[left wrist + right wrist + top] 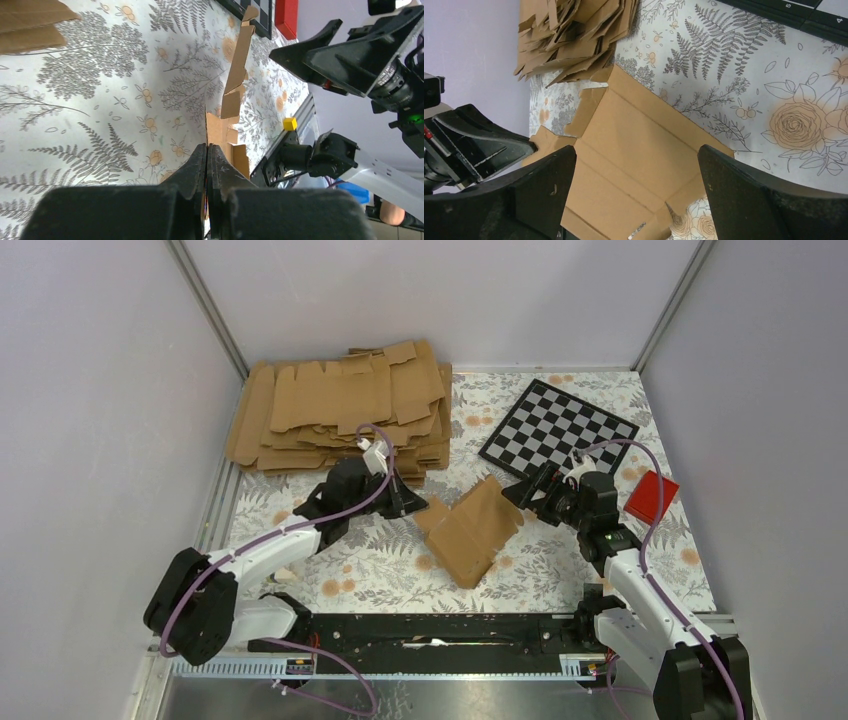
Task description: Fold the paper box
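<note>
At the near edge, a black rail [440, 630] is seen running between the two arm bases, and beyond it the table is covered by a floral cloth [370, 570]. The left arm is stretched from the near left corner toward the middle of the table. The left gripper [207, 150] is pressed fully closed on the left corner of the paper box [470, 530]; in the left wrist view a thin edge of brown card is seen clamped between the two black fingers. The paper box is an unfolded brown blank with creases and flaps, placed near the centre of the cloth between the two grippers, one corner pointed toward the rail. How far it is raised off the cloth cannot be told. From the right side the right arm is bent inward, and the right gripper [636, 155] is held just at the box's far right edge with its jaws spread wide; nothing is gripped, and in the right wrist view the creased card is framed between the two fingers without being touched by either. Just to the right of that arm's wrist, a red block [651, 496] is laid on the cloth. Farther back on the right, a chessboard [556, 425] is set at an angle. At the far left, against the back wall, a pile of flat cardboard blanks [340, 410] is heaped loosely.
</note>
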Controlling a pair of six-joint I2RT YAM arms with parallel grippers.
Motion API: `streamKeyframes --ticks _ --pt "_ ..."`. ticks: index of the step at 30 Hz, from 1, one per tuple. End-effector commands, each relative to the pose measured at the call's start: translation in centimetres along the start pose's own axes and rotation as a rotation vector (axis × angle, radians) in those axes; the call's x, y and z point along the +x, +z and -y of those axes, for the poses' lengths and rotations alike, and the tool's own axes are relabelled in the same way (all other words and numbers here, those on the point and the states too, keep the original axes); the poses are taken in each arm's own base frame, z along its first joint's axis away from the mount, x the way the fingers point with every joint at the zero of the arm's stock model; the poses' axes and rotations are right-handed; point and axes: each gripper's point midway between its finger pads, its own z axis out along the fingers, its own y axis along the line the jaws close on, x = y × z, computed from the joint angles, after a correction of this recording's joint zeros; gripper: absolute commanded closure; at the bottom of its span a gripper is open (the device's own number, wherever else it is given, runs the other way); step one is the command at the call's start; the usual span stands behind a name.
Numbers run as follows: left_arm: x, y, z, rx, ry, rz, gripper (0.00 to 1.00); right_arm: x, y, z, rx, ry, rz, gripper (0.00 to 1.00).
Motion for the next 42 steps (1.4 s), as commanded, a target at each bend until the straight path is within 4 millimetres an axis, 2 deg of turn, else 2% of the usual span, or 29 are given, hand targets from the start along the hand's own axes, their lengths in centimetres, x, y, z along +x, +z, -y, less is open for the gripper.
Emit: streamKeyframes --ticks 1,4,13,17,21,25,34,36,40,42 --pt "-2.1 0.1 3.4 0.122 0.027 0.058 1.0 -1.1 -0.2 -0.2 0.026 -0.022 0.037 0.0" --pt "-3.3 -0.1 2.6 0.063 0.003 0.13 1.0 -1.3 -0.4 0.8 0.104 0.067 0.056 0.01" --pt "-5.1 -1.9 1.7 0.02 -0.074 0.311 1.0 3.0 -0.4 0.7 0.033 0.214 -0.085 0.0" --pt "-6.1 -3.1 2.5 0.067 -0.128 0.398 1.0 4.2 -0.2 -1.6 -0.112 0.252 -0.125 0.0" --pt "-6.8 -3.3 2.8 0.086 -0.199 0.437 1.0 4.9 0.1 -3.4 -0.154 0.218 -0.159 0.01" --pt "-7.3 -3.2 2.8 0.08 -0.212 0.466 1.0 4.6 0.3 -5.0 -0.204 0.223 -0.162 0.0" --pt "-8.0 -3.4 3.7 0.092 -0.209 0.519 1.0 4.7 0.9 -7.2 -0.232 0.236 -0.205 0.01" --pt "-8.1 -3.2 3.8 0.074 -0.195 0.531 1.0 4.7 0.9 -7.7 -0.242 0.23 -0.207 0.04" --pt "-7.9 -3.0 4.4 0.078 -0.167 0.526 1.0 4.6 0.9 -8.0 -0.245 0.229 -0.202 0.22" --pt "-7.9 -2.8 4.6 0.078 -0.158 0.52 1.0 4.4 0.8 -8.0 -0.245 0.226 -0.189 0.27"
